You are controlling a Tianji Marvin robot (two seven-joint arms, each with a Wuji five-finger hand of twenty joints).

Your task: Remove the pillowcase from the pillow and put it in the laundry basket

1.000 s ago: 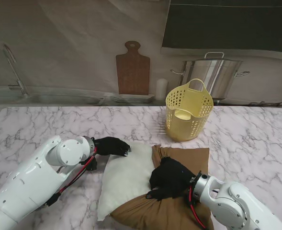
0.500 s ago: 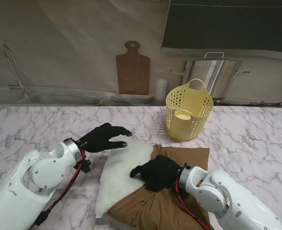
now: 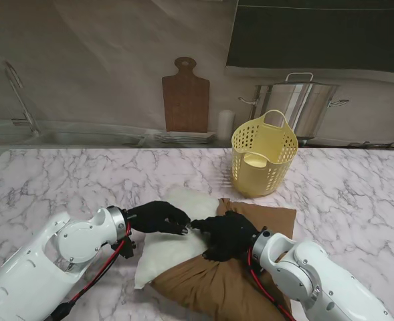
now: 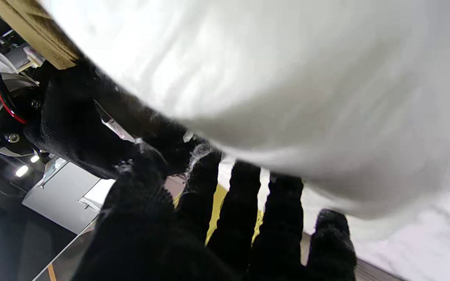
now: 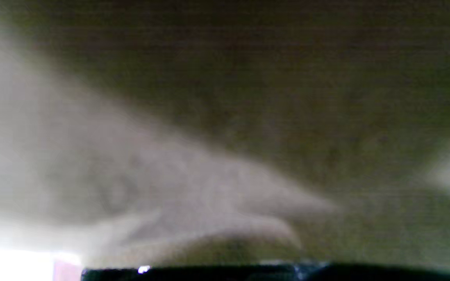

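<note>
The white pillow (image 3: 173,234) lies half out of the brown pillowcase (image 3: 233,277), and both hands meet right at the case's open mouth. The left hand (image 3: 158,217) hovers over the bared pillow with its fingers part open, their tips close to the right hand's; the left wrist view shows those fingers (image 4: 244,210) held out with gaps between them, so I judge it not to be pinning or pinching the pillow. The right hand (image 3: 227,233) sits just beside it on the bunched brown hem, fingers bent into the cloth (its wrist view is only a blur of brown and pale fabric, so whether it truly grips the hem I cannot tell). To do this step well, the left hand should anchor the pillow firmly while the right takes the hem alone, not the stuffing under it, and draws it away from the left hand along the pillow's length. The laundry basket (image 3: 264,159) stands beyond the right hand, well apart from it, open and ready.
</note>
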